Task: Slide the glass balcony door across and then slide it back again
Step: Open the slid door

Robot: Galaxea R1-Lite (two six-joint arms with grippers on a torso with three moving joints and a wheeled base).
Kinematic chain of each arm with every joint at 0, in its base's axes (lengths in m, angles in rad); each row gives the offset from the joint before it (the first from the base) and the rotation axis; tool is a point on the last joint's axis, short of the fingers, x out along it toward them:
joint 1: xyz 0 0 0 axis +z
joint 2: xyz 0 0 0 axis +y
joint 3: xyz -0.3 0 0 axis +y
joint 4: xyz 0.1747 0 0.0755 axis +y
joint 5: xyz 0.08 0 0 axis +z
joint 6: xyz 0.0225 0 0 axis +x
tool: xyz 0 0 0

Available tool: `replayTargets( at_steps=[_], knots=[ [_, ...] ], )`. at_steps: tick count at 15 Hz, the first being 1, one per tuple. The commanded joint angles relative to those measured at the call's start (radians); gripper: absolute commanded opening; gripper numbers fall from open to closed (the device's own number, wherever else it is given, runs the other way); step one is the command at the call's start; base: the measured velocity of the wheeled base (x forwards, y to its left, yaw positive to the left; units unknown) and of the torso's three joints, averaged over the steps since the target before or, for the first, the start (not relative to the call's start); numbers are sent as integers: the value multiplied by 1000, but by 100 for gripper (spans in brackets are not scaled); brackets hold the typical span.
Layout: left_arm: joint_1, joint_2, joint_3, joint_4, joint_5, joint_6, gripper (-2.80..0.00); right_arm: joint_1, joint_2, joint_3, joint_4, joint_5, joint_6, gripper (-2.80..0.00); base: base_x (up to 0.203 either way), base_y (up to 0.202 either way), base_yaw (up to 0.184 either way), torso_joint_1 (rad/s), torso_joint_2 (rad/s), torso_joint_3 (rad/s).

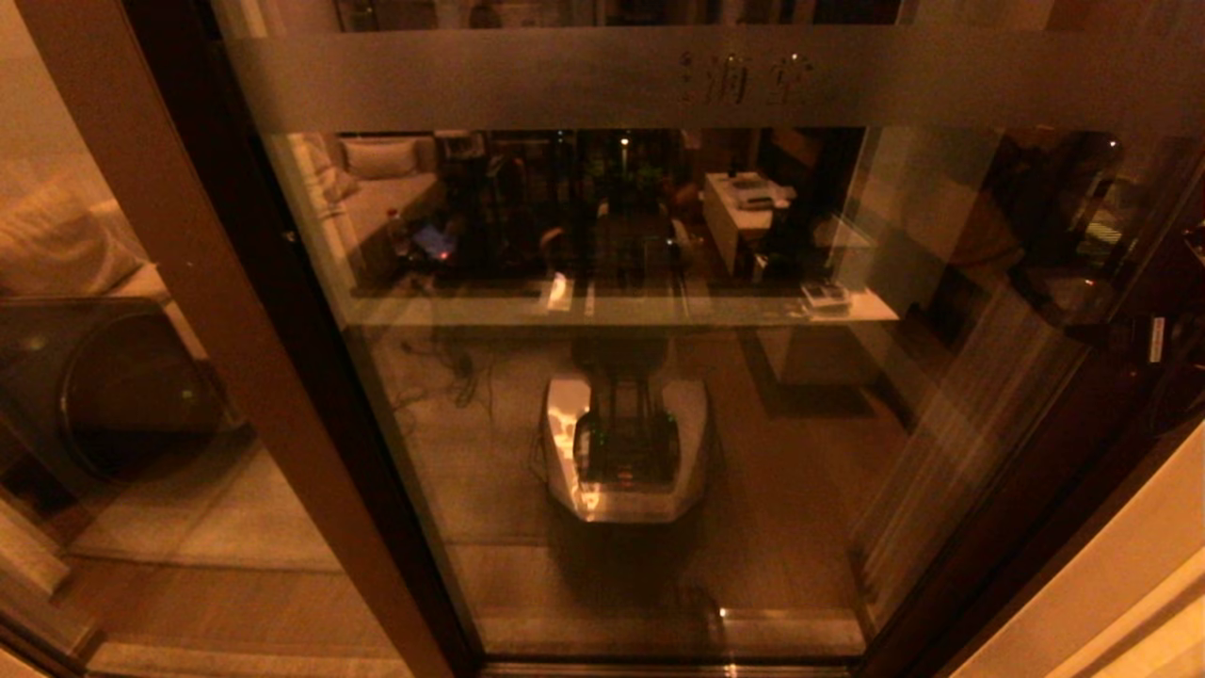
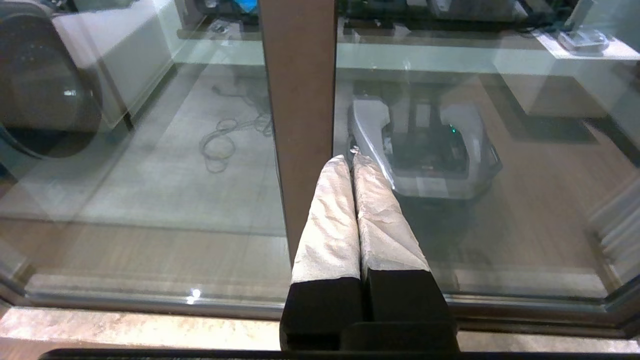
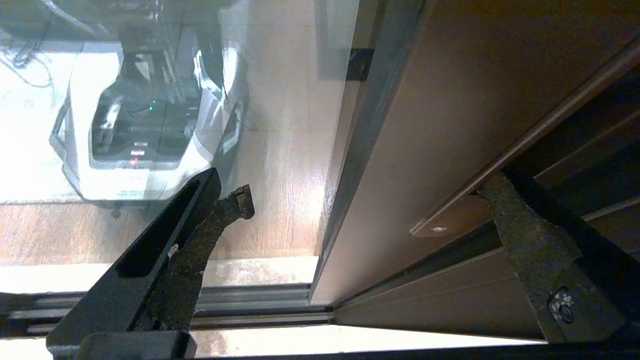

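Note:
The glass balcony door (image 1: 800, 490) fills the head view, with its frosted lettered band (image 1: 734, 80) across the top. Only my right gripper shows there, dark, at the right edge. In the right wrist view my right gripper (image 3: 367, 197) is open, its jaws set wide on either side of the door's brown stile (image 3: 425, 125). One finger (image 3: 520, 235) sits just past the slim handle (image 3: 520, 145), and the other (image 3: 220, 215) is in front of the glass. In the left wrist view my left gripper (image 2: 351, 159) is shut on nothing. Its tape-wrapped fingertips rest close to a brown stile (image 2: 300, 100).
Behind the left, unlettered panel stands a dark washing-machine drum (image 1: 104, 386). The door glass reflects my own base (image 1: 626, 443). A metal floor track (image 2: 150, 300) and a pale stone sill (image 2: 125, 330) run along the bottom. A light wall or jamb (image 1: 1130, 584) closes the right side.

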Motion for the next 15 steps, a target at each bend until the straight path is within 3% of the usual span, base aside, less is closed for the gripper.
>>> replayTargets(
  at_steps=[1, 15],
  knots=[
    [0, 1, 0, -1, 0, -1, -280, 5, -11, 5, 1, 6, -2, 0, 0, 0, 0, 0, 0, 0],
    [0, 1, 0, -1, 0, -1, -280, 19, -43, 47, 0, 6, -6, 0, 0, 0, 0, 0, 0, 0]
  ],
)
